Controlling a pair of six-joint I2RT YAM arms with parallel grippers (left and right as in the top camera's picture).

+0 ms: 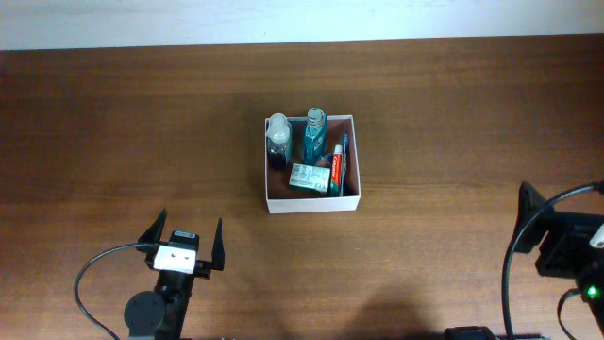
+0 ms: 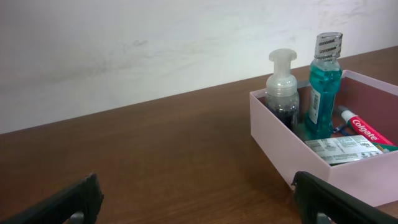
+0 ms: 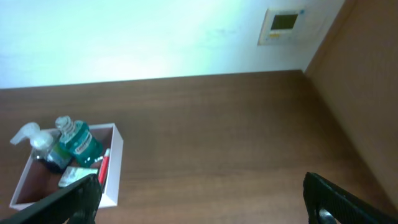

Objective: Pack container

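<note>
**Left jaws.** Spread to full width, with nothing between them. In the left wrist view both black fingers [image 2: 68, 200] sit at the lower corners of the frame, and only bare bench [image 2: 155, 168] lies between them. Overhead, the left jaws stand near the front edge of the bench, left of centre, opening toward the far side. They touch nothing.

**Right jaws.** Spread to full width, nothing held. In the right wrist view the fingers [image 3: 339, 198] occupy the lower corners, again with bare bench between. Overhead, the right arm [image 1: 566, 246] sits at the front right corner, partly cut off by the frame edge.

**Container** [image 1: 311, 202]. It rests flat on the bench near the centre, well apart from both sets of jaws. It has thin white walls and a reddish-brown floor.

Contents:
- A foam pump bottle [image 1: 278, 137] stands upright in the far left corner.
- A blue-green mouthwash bottle [image 1: 314, 137] stands upright just to its right, at the far wall.
- A green-and-white soap box [image 1: 310, 178] lies flat toward the near wall.
- A red-and-white toothpaste tube [image 1: 336, 170] lies between the soap box and the right wall.
- A slim blue item [image 1: 344, 151] lies beside the tube; what it is cannot be told.

**Surroundings.** A white wall [image 2: 124, 50] rises behind the far edge of the bench. It carries a small panel [image 3: 283, 23].
</note>
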